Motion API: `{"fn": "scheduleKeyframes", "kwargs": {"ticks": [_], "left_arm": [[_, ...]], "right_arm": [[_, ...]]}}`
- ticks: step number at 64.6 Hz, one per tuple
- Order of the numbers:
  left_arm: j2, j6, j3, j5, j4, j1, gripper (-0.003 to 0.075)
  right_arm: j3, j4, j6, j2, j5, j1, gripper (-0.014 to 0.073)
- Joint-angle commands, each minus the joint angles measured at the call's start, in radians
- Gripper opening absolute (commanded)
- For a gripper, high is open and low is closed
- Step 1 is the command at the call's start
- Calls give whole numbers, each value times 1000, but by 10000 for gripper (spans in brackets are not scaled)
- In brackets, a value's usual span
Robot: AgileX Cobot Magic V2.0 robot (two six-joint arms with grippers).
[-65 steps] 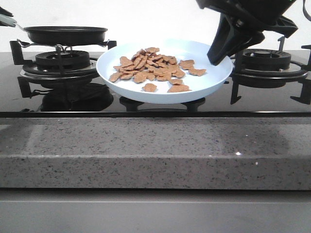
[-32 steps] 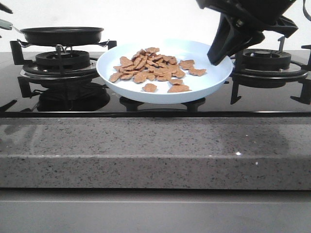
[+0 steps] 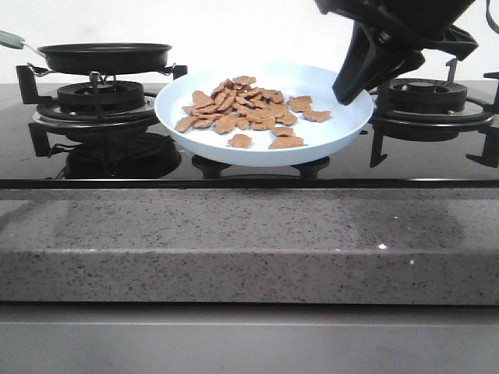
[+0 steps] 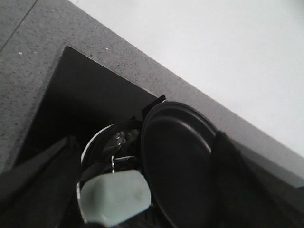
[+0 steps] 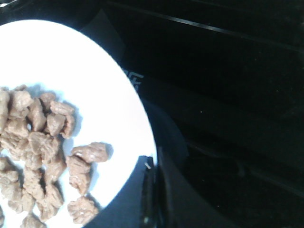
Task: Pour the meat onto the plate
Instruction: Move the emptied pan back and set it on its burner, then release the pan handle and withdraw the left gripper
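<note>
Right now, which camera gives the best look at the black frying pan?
The left wrist view: it looks down into the frying pan and shows the empty black inside and the pale handle. The front view shows the frying pan only side-on, on the left burner. The right wrist view misses it.

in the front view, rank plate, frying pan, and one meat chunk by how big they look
1. plate, widest by far, though it sits nearer the camera than the pan, which helps.
2. frying pan, clearly narrower, seen edge-on on the left burner.
3. single meat chunk at the heap's front, tiny beside both.
</note>
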Motion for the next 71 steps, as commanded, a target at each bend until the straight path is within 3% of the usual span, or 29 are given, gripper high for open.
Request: {"fn": "scheduleKeyframes", "kwargs": {"ticks": [1, 15, 23, 30, 48, 71], "left_arm": [[-103, -104, -37, -16, 148, 2, 549], [-246, -340, -37, -2, 589, -26, 547], [-336, -509, -30, 19, 912, -104, 547], [-424, -626, 21, 23, 1101, -205, 547], [-619, -688, 235, 41, 1228, -411, 546], [-853, -730, 465, 76, 1288, -436, 547]], "right_arm": [[-28, 17, -9, -34, -36, -1, -113], [-28, 17, -9, -34, -36, -1, -113], [-28, 17, -9, -34, -36, -1, -113], [-28, 17, -9, -34, -36, -1, -113], [-28, 17, -9, -34, -36, -1, -113], [-28, 17, -9, -34, -36, -1, -113]]}}
